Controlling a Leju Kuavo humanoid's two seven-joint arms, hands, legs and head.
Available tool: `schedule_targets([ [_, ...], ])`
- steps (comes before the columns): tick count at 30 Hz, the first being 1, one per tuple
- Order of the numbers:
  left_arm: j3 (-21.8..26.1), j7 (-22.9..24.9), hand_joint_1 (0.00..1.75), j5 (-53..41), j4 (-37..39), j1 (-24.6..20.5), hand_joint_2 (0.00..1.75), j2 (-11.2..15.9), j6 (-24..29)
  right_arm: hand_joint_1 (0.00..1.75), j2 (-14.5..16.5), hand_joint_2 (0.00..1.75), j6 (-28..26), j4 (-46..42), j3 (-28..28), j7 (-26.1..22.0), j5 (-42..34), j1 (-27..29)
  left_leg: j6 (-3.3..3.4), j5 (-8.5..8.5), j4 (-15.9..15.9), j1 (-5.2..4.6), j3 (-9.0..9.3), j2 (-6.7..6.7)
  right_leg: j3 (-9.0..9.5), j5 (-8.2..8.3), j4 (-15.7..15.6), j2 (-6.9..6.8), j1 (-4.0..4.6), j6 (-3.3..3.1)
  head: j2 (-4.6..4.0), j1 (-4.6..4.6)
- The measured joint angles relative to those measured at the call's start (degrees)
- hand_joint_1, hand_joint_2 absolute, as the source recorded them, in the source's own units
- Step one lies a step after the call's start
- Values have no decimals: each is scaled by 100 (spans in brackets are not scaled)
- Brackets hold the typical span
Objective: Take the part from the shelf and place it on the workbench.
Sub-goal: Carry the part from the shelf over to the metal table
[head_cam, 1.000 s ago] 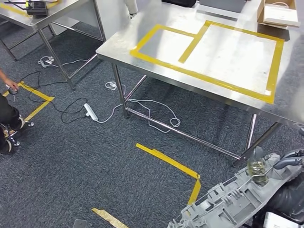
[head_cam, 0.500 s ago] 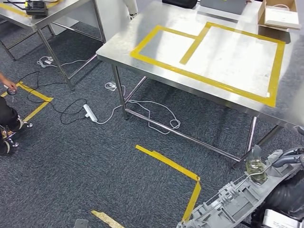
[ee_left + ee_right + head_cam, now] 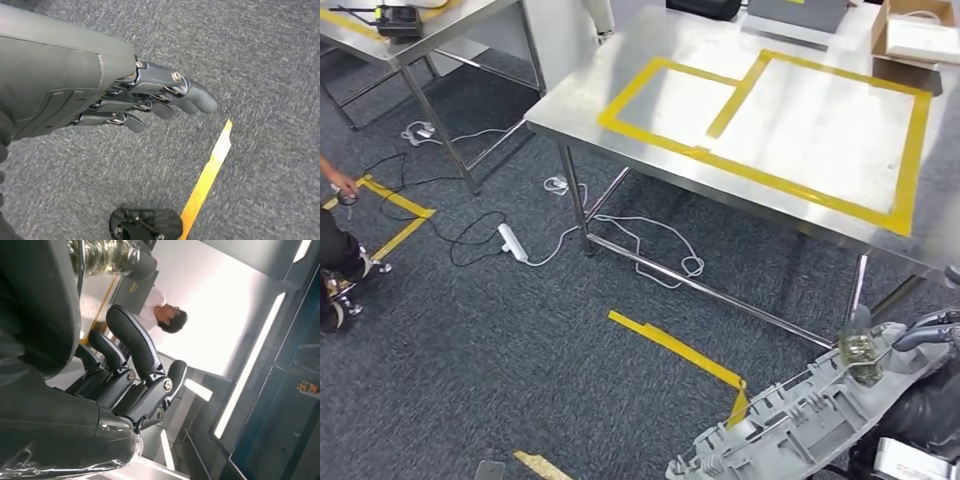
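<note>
The whole scene shifts slightly since a second ago: the robot is advancing on the steel workbench (image 3: 660,120). The right hand (image 3: 924,335) grips the grey plastic part (image 3: 803,420); the left hand (image 3: 151,100) hangs empty, fingers extended.

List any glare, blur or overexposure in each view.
Head view: sharp, with soft glare washing the steel workbench inside the yellow tape. Left wrist view: the left robot hand is crisp, the carpet beyond it slightly soft. Right wrist view: the bright background behind the right robot hand is blown out, and the dark foreground is underexposed.
</note>
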Motion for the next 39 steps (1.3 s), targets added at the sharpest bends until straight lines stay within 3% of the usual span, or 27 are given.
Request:
schedule_targets([
  [3, -2, 0, 0, -2, 0, -9, 175, 3, 2, 175, 2, 175, -1, 1, -5, -1, 1, 2, -93, -152, 211, 21, -62, 12, 63, -22, -44, 0, -24, -100, 0, -38],
  [6, -1, -1, 0, -2, 0, 1, 175, 4, 2, 175, 2, 175, -1, 3, -9, -3, 3, 1, -157, -570, 1235, 46, -613, 18, 132, -80, -61, -17, -33, -172, -1, -71],
  [7, -1, -1, 0, -2, 0, 11, 175, 4, 2, 175, 2, 175, -1, 5, -9, -3, 3, 4, -167, -626, 1524, 53, -797, 19, 156, -103, -61, -15, -32, -180, -1, -68],
  [8, 0, -1, 0, -2, 0, 21, 175, 4, 2, 175, 2, 175, -1, 6, -10, -3, 3, 6, -169, -564, 1624, 55, -896, 19, 188, -128, -61, -10, -31, -179, -1, -69],
  [9, 0, -1, 0, -2, 0, 26, 175, 4, 1, 175, 2, 175, -1, 7, -11, -3, 3, 8, -161, -384, 1510, 55, -890, 19, 230, -155, -61, -3, -31, -171, -1, -71],
  [11, 0, -1, 0, -2, 0, 28, 175, 7, 1, 175, 2, 175, -2, 7, -12, -3, 2, 9, -111, 104, 853, 45, -650, 19, 311, -220, -62, 6, -29, -140, 0, -70],
  [12, 0, -1, 0, -2, 0, 26, 175, 9, 1, 175, 2, 175, -2, 7, -13, -3, 1, 9, -76, 249, 515, 32, -504, 21, 347, -258, -58, 10, -21, -112, 0, -68],
  [14, -1, -2, 0, -4, 0, 19, 175, 11, 1, 175, 2, 175, -5, 7, -13, -1, -4, 13, -20, 273, 163, 4, -354, 30, 364, -305, -60, 8, -11, -51, 0, -65],
  [18, -2, -7, 0, -19, 0, 33, 175, 9, 2, 175, 2, 175, -7, 3, -12, 3, -23, 14, 82, 211, 22, 24, -271, 32, 310, -430, 69, -7, -17, 70, -1, -43],
  [20, -1, -9, 0, -22, 0, 25, 175, 8, 3, 175, 2, 175, -6, 2, -11, 5, -37, 19, 140, 180, -11, 35, -208, 33, -22, -678, 675, -5, -21, 97, -1, -18],
  [22, 0, -5, 0, -22, 0, 23, 175, 3, 6, 175, 2, 175, -4, 5, -10, 11, -47, 31, 165, 127, -9, 30, -161, 33, -503, -868, 1410, -4, -23, 115, -1, -10],
  [23, 0, 5, 0, -21, 0, 28, 175, 1, 14, 175, 2, 175, -2, 7, -10, 20, -50, 37, 166, 95, -8, 30, -123, 32, -661, -827, 1573, -5, -25, 124, -1, -10],
  [24, 0, 23, 0, -20, 0, 32, 175, -1, 31, 175, 2, 175, 1, 7, -10, 27, -50, 37, 160, 58, -7, 31, -72, 27, -711, -667, 1517, -7, -27, 127, -1, -8],
  [26, 1, 71, 0, -18, 0, 35, 175, -5, 92, 175, 2, 175, 6, 8, -10, 43, -48, 35, 132, -34, -7, 36, 54, 14, -514, -144, 865, -13, -32, 117, -1, -4],
  [27, 2, 90, 0, -17, 0, 29, 175, -7, 124, 175, 2, 175, 10, 10, -10, 48, -46, 34, 103, -84, 4, 27, 97, 7, -371, 45, 528, -17, -26, 103, -1, 2],
  [28, 2, 102, 0, -17, 0, 24, 175, -9, 148, 175, 2, 175, 13, 11, -10, 55, -45, 31, 73, -121, 17, 18, 112, 4, -254, 128, 271, -19, -20, 75, 0, 6],
  [33, 3, 120, 0, -18, 0, 2, 175, -13, 183, 175, 2, 175, 16, 10, -20, 62, -38, 42, -62, -254, 108, 11, 88, 23, -122, 38, 56, 4, -28, -79, -1, -31],
  [35, 2, 120, 0, -19, 0, -8, 175, -11, 184, 175, 2, 175, 16, 9, -25, 61, -36, 35, -114, -514, 634, 27, -166, 26, -59, 14, 25, -13, -45, -134, -1, -49],
  [37, 2, 121, 0, -19, 0, 0, 175, -13, 185, 175, 2, 175, 17, 9, -30, 60, -34, 32, -145, -771, 1379, 42, -602, 27, -28, -17, 23, -19, -42, -166, -1, -58],
  [38, 2, 128, 0, -19, 0, 9, 175, -14, 196, 175, 2, 175, 20, 9, -32, 62, -34, 34, -150, -769, 1577, 45, -749, 27, -12, -31, 23, -14, -41, -171, -1, -59],
  [39, 2, 143, 0, -19, 0, 16, 175, -15, 214, 175, 2, 175, 24, 9, -33, 66, -34, 35, -145, -657, 1576, 45, -800, 27, 8, -45, 23, -3, -41, -169, -1, -59],
])
